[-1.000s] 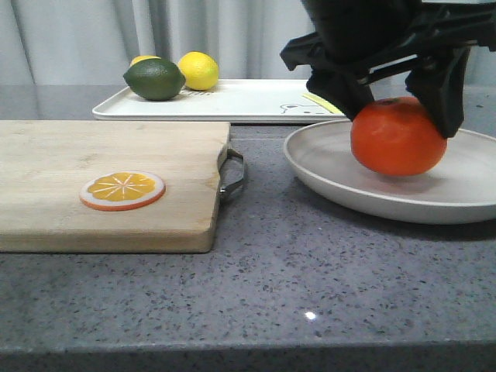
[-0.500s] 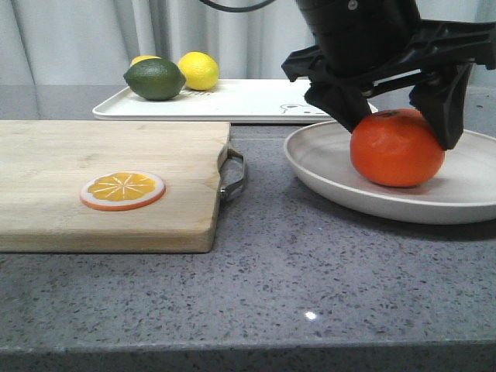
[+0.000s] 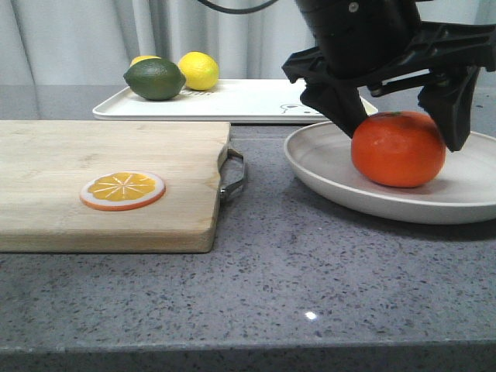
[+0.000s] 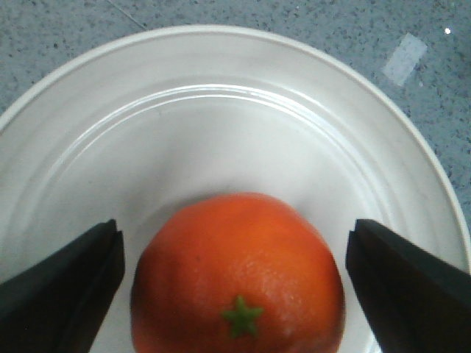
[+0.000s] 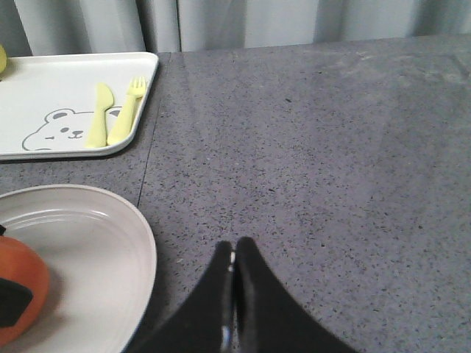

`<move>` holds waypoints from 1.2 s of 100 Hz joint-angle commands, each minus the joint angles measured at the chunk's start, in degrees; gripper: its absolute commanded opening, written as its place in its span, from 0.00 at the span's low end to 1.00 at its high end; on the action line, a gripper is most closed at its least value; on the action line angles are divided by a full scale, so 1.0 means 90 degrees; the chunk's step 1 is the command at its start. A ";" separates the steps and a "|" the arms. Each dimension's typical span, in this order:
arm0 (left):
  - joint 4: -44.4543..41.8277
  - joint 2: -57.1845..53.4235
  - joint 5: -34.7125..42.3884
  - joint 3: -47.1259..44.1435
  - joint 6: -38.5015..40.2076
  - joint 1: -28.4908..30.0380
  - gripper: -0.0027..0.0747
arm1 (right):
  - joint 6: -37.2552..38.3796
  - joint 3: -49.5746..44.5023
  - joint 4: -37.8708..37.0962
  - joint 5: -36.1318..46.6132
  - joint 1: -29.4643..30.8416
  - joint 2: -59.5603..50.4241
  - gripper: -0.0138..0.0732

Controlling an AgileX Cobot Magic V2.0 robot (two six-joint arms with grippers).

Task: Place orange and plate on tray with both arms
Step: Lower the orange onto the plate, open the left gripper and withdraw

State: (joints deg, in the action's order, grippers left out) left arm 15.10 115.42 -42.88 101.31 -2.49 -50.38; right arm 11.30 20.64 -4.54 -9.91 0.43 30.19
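Note:
The orange (image 3: 397,149) rests in the off-white plate (image 3: 325,167) at the right of the table. My left gripper (image 3: 401,130) hangs over it, open, with one finger on each side and a gap to the fruit. In the left wrist view the orange (image 4: 239,272), green stem mark up, lies on the plate (image 4: 221,125) between the spread jaws of the left gripper (image 4: 235,246). My right gripper (image 5: 235,254) is shut and empty, low over the table beside the plate (image 5: 88,250). The white tray (image 3: 248,101) with the bear drawing lies behind the plate.
A wooden cutting board (image 3: 101,155) with a metal handle lies at the left, an orange slice (image 3: 122,190) on it. A green avocado (image 3: 155,79) and a yellow lemon (image 3: 198,70) sit on the tray's left end. A yellow fork and knife (image 5: 118,114) lie on the tray.
My left gripper has opened and let go of the orange, which settled a little lower onto the plate. Its fingers now stand apart from the fruit.

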 commanded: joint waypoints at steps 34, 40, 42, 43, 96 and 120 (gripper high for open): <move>0.0003 -0.0732 0.0315 0.0328 0.0006 0.0007 0.81 | -0.0024 0.0255 -0.0093 0.0431 0.0039 0.0055 0.09; -0.0040 -0.0883 0.0315 0.0328 0.0006 0.0007 0.79 | -0.0024 0.0255 -0.0093 0.0431 0.0039 0.0055 0.09; -0.0040 -0.0932 0.0315 0.0328 0.0006 0.0007 0.77 | -0.0024 0.0255 -0.0093 0.0431 0.0039 0.0055 0.09; -0.0055 -0.0946 0.0315 0.0328 0.0006 0.0007 0.76 | -0.0024 0.0255 -0.0093 0.0431 0.0039 0.0055 0.09; -0.0176 -0.2640 0.0266 -0.1108 0.0006 0.0884 0.36 | -0.0024 0.0546 -0.0093 -0.0227 0.0004 0.0070 0.09; -0.0235 -0.3750 0.0534 -0.2298 0.0006 0.1273 0.36 | -0.0031 0.1038 -0.0093 -0.0938 -0.0276 0.0930 0.09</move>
State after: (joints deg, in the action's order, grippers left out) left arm 12.66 87.56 -42.23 82.52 -2.49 -39.95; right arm 11.30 26.36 -4.54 -19.55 -1.13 34.90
